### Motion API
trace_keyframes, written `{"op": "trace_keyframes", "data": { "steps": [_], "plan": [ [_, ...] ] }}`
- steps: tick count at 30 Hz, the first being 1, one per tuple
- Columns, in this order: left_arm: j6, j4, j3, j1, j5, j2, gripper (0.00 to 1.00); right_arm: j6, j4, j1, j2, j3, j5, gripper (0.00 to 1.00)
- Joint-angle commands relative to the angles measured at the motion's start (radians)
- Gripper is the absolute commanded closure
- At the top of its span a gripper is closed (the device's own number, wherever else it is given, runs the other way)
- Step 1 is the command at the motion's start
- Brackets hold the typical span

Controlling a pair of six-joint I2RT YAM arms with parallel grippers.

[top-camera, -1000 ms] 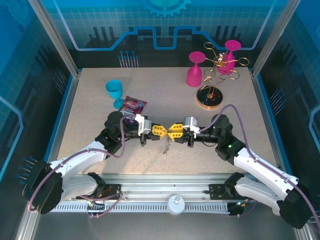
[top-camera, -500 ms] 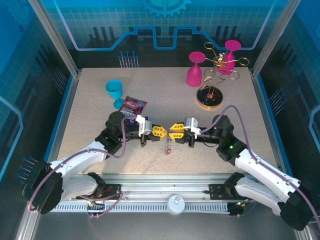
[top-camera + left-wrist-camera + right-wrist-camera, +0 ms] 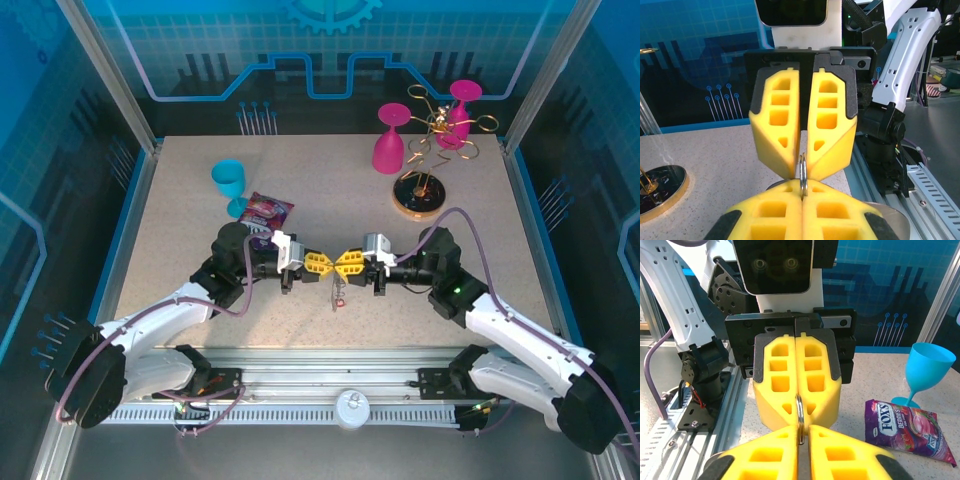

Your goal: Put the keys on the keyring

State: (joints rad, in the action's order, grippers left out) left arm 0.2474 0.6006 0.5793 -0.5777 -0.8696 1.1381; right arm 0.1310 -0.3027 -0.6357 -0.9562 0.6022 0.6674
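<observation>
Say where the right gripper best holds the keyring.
Probably the free arc of the keyring opposite the left gripper, approached from the right, jaws flat on both faces: it is a thin loop standing upright, edge-on to both wrist cameras.

So the bench (image 3: 180,230) is a speckled beige slab. Back left there's a teal goblet (image 3: 229,183) standing upright, with a purple sweet packet (image 3: 266,213) lying flat just beside it. Back right a pink goblet (image 3: 390,140) sits upside down, right next to a gold wire rack (image 3: 420,192) on a round base.
</observation>
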Motion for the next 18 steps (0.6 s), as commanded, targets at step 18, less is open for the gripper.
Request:
{"op": "trace_keyframes", "data": {
  "steps": [18],
  "plan": [
    [0.215,-0.442,0.134,-0.005,0.099,-0.008,0.89,0.303,0.614,-0.064,-0.106,0.286,-0.196,1.00]
  ]
}}
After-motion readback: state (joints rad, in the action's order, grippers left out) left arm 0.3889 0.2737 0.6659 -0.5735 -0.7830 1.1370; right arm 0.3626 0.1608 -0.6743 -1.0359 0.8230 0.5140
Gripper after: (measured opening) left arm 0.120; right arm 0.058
